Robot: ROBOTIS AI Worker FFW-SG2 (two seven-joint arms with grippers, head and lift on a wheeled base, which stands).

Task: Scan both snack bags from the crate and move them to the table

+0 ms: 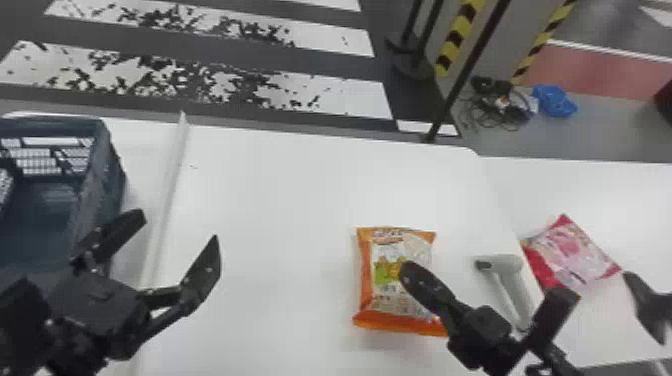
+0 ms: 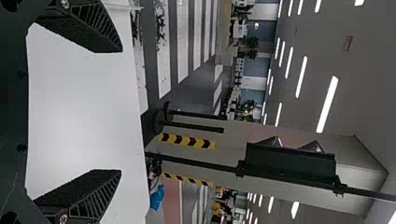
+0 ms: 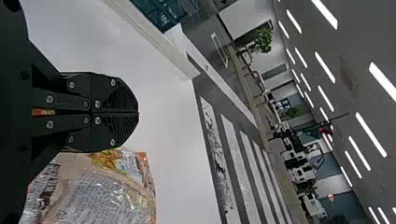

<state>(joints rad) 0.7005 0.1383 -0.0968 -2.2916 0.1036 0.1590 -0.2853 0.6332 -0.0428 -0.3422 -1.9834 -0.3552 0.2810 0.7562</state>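
Observation:
My left gripper (image 1: 180, 227) stands open beside the crate (image 1: 102, 182) at the left; in the left wrist view the same gripper (image 2: 120, 111) has nothing between its spread fingers. My right gripper (image 1: 409, 269) is over the orange snack bag (image 1: 397, 305), partly covering it. Seen from the right wrist, that gripper (image 3: 138, 113) is shut, its two fingers pressed together, with the printed bag (image 3: 102, 196) beside them. The pink-red snack bag (image 1: 570, 250) lies at the right, past the pale handheld scanner (image 1: 507, 272). What part of the crate's inside shows holds no bag.
A raised white strip (image 1: 167, 200) runs along the white table (image 1: 270, 200) between the crate and the orange bag. A dark object (image 1: 652, 307) stands at the right edge. Beyond the table are a black pole (image 1: 467, 70) and cables (image 1: 500, 107) on the floor.

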